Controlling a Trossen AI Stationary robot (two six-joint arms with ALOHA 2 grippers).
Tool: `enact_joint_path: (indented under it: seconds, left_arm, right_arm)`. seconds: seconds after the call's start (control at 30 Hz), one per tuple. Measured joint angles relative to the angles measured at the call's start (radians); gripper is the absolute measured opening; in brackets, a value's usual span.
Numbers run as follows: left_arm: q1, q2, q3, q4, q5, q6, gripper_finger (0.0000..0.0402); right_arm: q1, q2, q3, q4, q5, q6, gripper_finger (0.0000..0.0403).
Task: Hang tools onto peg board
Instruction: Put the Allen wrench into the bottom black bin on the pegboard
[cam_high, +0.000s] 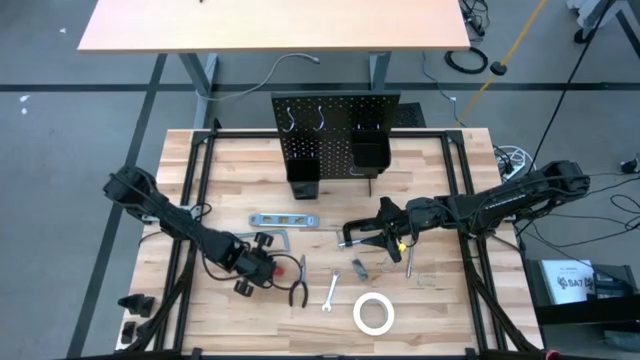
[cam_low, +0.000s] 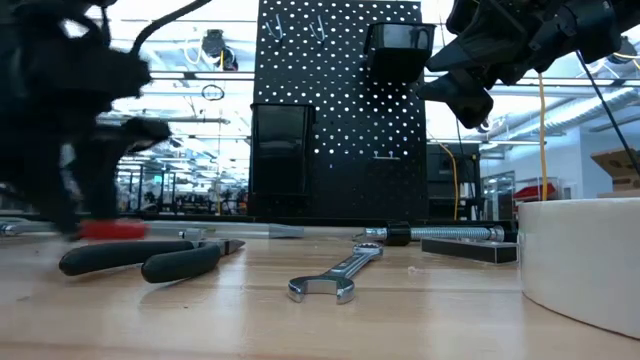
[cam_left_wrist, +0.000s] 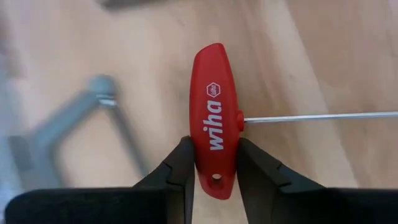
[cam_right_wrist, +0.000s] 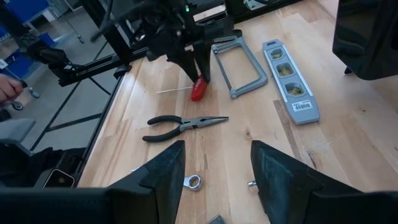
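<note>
Two arms are reaching over the desk (cam_high: 440, 300). Left hand (cam_left_wrist: 214, 167) is gripping the red screwdriver (cam_left_wrist: 213, 127) by its T-handle, fingers (cam_left_wrist: 180, 168) pressing on both sides, with the thin shaft lying level over the wood toward the desk's left-front area; in the high view the same hand (cam_high: 268, 268) is sitting just beside the pliers (cam_high: 298, 290) and near the grey hacksaw (cam_high: 272, 238). Right hand (cam_right_wrist: 214, 168) is hanging above the middle of the desk with its fingers (cam_right_wrist: 165, 171) spread apart and nothing between them; in the high view this hand (cam_high: 385, 222) is hovering over the black C-clamp (cam_high: 358, 233). Level (cam_high: 283, 219) is lying flat between the hacksaw and the peg board (cam_high: 335, 135), apart from both. Wrench (cam_high: 331, 288) is resting on the wood just right of the pliers, and the tape roll (cam_high: 373, 313) is sitting near the front edge, well apart from the board. Small metal bits (cam_high: 358, 268) are lying between the wrench and the clamp. Peg board is standing upright at the desk's far edge, with two silver hooks (cam_high: 322, 121) near its top and two black bins (cam_high: 368, 152) fixed to it; the tools are all on the desk.
</note>
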Motion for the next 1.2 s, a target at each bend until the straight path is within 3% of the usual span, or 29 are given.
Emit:
enact_joint_path:
  seconds: [0.33, 0.67, 0.9, 1.03, 1.2]
  left_arm:
    - [-0.001, -0.017, 0.182, -0.168, -0.237, 0.06, 0.0092]
    - [0.001, -0.018, 0.273, -0.168, -0.655, 0.17, 0.0093]
    - [0.034, -0.018, 0.279, -0.16, -0.885, 0.237, 0.0093]
    - [0.054, -0.022, 0.279, -0.163, -0.949, 0.244, 0.0093]
    - [0.075, -0.094, 0.279, -0.169, -0.958, 0.298, 0.0093]
  right_arm:
    - [0.0, 0.0, 0.0, 0.0, 0.001, 0.0, 0.0176]
    - [0.0, 0.0, 0.0, 0.0, 0.001, 0.001, 0.0176]
    - [0.0, 0.0, 0.0, 0.0, 0.001, 0.004, 0.0176]
    - [0.0, 0.0, 0.0, 0.0, 0.003, 0.004, 0.0176]
    - [0.0, 0.0, 0.0, 0.0, 0.003, 0.004, 0.0176]
